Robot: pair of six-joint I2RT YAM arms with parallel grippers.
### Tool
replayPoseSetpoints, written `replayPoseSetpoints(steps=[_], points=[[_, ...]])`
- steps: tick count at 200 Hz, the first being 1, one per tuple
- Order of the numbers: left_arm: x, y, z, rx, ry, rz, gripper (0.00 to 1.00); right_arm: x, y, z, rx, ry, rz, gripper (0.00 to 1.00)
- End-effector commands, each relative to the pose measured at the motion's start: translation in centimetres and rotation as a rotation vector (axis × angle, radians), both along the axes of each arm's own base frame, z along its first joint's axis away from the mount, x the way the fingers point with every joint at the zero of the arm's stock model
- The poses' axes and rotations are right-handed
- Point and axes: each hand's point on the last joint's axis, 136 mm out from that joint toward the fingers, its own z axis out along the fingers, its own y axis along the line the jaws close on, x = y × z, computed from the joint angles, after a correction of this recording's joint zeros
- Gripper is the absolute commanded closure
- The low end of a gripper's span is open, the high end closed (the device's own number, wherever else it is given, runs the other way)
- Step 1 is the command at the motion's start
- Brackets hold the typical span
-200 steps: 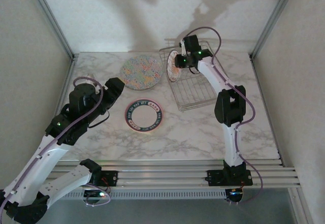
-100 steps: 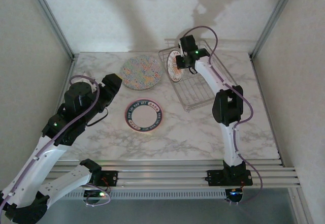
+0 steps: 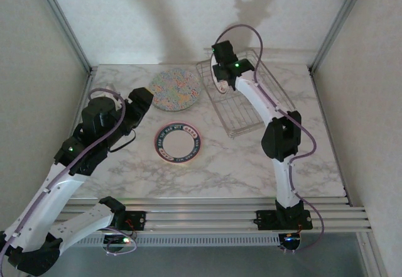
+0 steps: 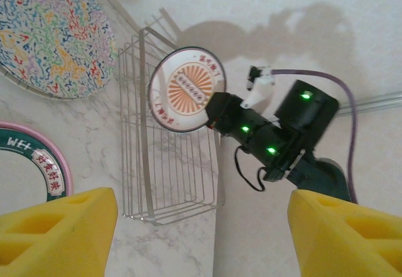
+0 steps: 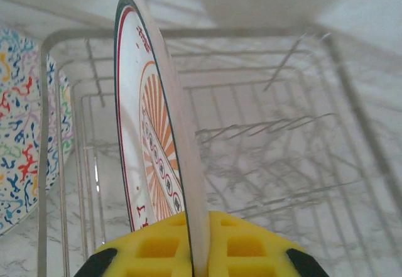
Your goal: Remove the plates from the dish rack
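My right gripper (image 5: 200, 252) is shut on the edge of the small white plate (image 5: 147, 132) with a maroon rim and orange motif. It holds this plate (image 4: 187, 88) upright over the back left end of the silver wire dish rack (image 3: 245, 117). From above, the right gripper (image 3: 223, 76) covers most of that plate. Whether the plate touches the wires I cannot tell. My left gripper (image 4: 201, 239) is open and holds nothing. The left gripper (image 3: 141, 98) hovers over the table left of the rack.
A large speckled plate (image 3: 175, 89) lies flat on the marble table, just left of the rack. A pink-rimmed plate (image 3: 178, 142) lies flat nearer the front. Walls and metal posts close in the back and sides.
My right gripper has closed on the white plate's edge and shifted upward with it. The left arm has drifted slightly, still open.
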Motion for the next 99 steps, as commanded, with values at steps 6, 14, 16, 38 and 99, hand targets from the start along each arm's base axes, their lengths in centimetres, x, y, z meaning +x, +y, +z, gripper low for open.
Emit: replayPoseSetpoints(steps=[6, 14, 16, 38, 99], points=[[0.4, -0.7, 1.8, -0.031, -0.051, -0.032, 0.28, -1.9, -3.3, 11.4, 0.038, -0.264, -0.082, 1.0], [0.7, -1.0, 1.6, -0.03, -0.047, -0.041, 0.28, -2.5, -3.7, 12.6, 0.047, -0.287, -0.083, 1.0], [0.7, -1.1, 1.7, -0.031, -0.048, -0.044, 0.28, -2.7, -3.8, 12.9, 0.049, -0.292, -0.082, 1.0], [1.5, -2.1, 1.2, -0.031, -0.043, -0.075, 0.28, -4.9, -4.8, 15.2, 0.08, -0.328, -0.077, 1.0], [4.2, -6.6, -0.3, -0.027, -0.032, -0.205, 0.29, -12.6, -7.1, 16.6, 0.416, -0.256, 0.002, 1.0]])
